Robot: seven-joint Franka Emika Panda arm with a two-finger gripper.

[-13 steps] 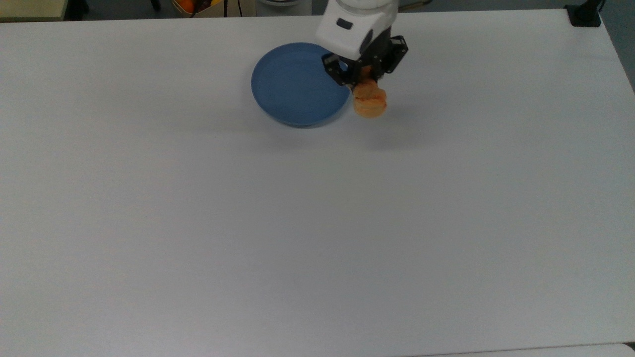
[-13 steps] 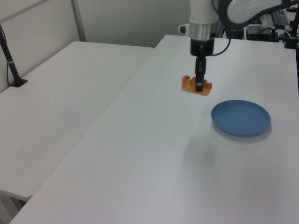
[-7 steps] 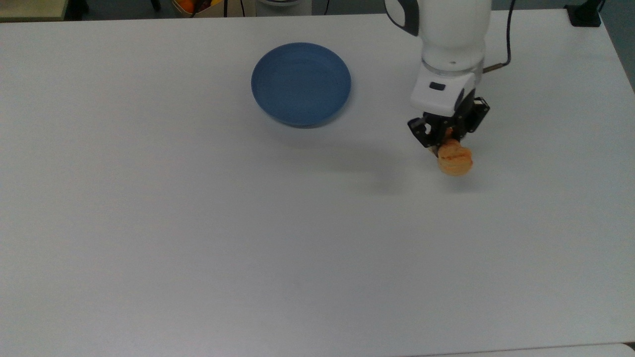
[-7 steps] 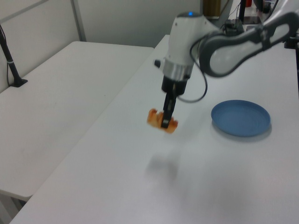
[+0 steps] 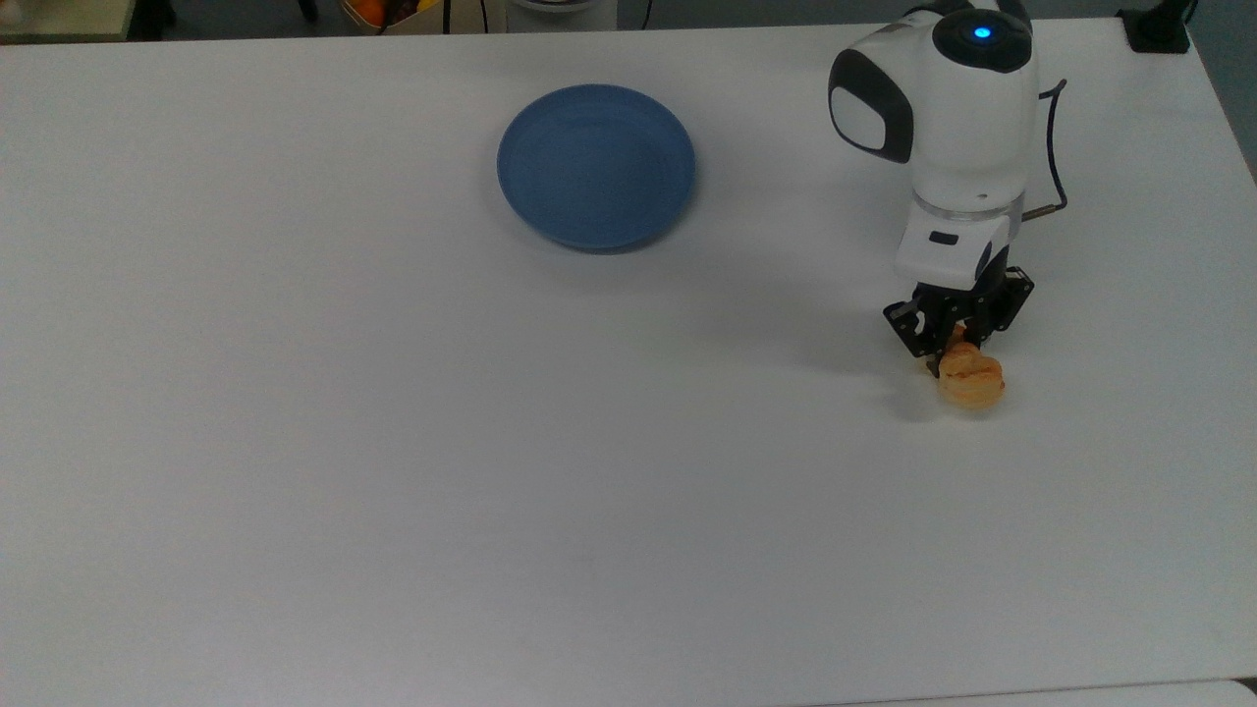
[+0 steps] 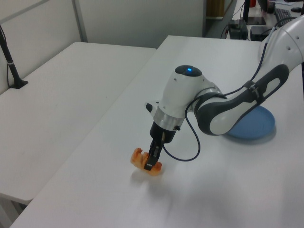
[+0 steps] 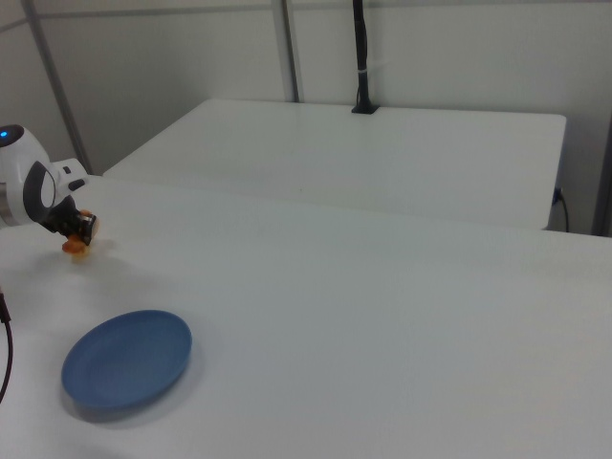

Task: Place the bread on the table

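The bread [image 5: 971,381], a small golden-orange loaf, sits low at the white table [image 5: 393,442] on the top view's right, with my gripper [image 5: 957,346] shut on it from above. In the left view the bread [image 6: 140,159] pokes out on both sides of the black fingers [image 6: 150,163] and looks down at the tabletop [image 6: 118,199], a small shadow right under it. The right view shows the bread [image 7: 74,248] under my gripper [image 7: 78,232] at the far left.
An empty round blue plate [image 5: 596,164] lies at the back middle of the top view, well away from the bread. A second white table [image 6: 57,95] adjoins on the left view's left. A black post [image 6: 10,61] stands there.
My arm carried the bread from beside the blue plate to the top view's right and toward the near side, and lowered it down to the tabletop.
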